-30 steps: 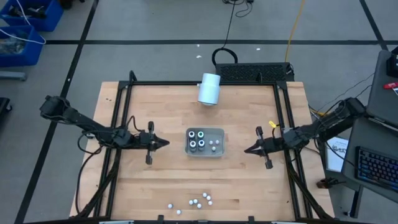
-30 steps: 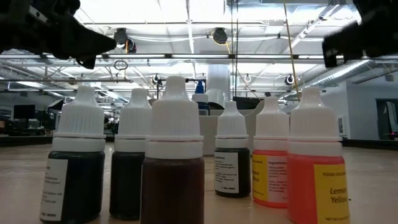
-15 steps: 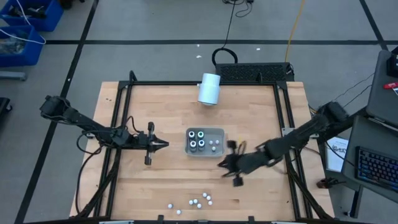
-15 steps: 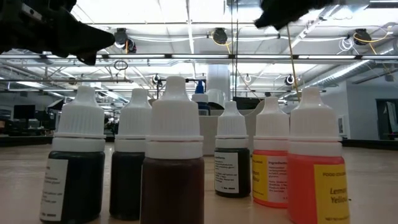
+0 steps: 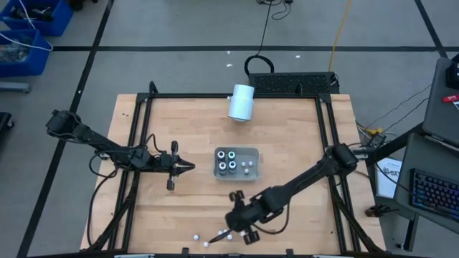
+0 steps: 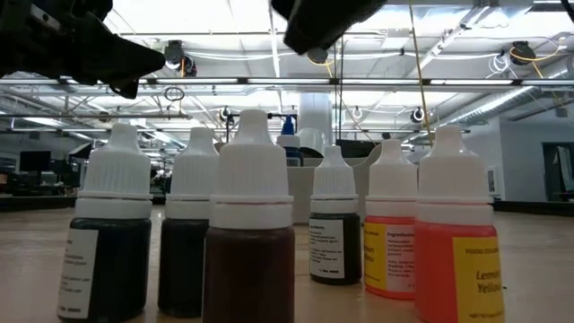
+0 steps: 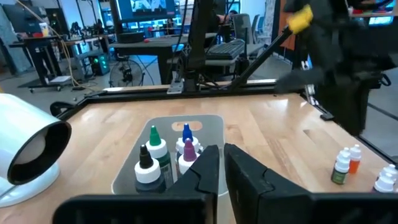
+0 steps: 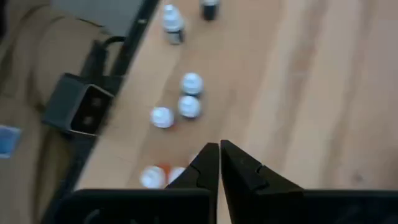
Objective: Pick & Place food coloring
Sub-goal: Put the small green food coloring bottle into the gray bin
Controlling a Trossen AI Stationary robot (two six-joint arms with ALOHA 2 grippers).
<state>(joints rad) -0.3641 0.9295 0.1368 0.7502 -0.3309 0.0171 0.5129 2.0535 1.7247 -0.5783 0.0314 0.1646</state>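
Several small white-capped food coloring bottles [image 5: 195,235] stand loose on the wooden table near its front edge. The low view shows them close up [image 6: 251,233], with dark and orange-red fills. My right gripper [image 5: 219,234] hangs shut above this group, slanting down, and touches none of them [image 8: 188,107]. More bottles [image 7: 155,155] stand upright in the grey tray [image 5: 252,152] at the table's middle. My left gripper [image 5: 188,166] waits shut and level, left of the tray.
A large white cylinder [image 5: 242,102] sits tilted on a white base at the table's far edge, behind the tray. A black frame rail [image 5: 136,143] runs around the tabletop. Bare wood lies between the tray and the loose bottles.
My right gripper has swung from the table's right side toward the near edge and leftward, to the near side of the tray. It has tipped from level to slanting down, and now hangs over the loose bottles. The bottles have stayed where they were.
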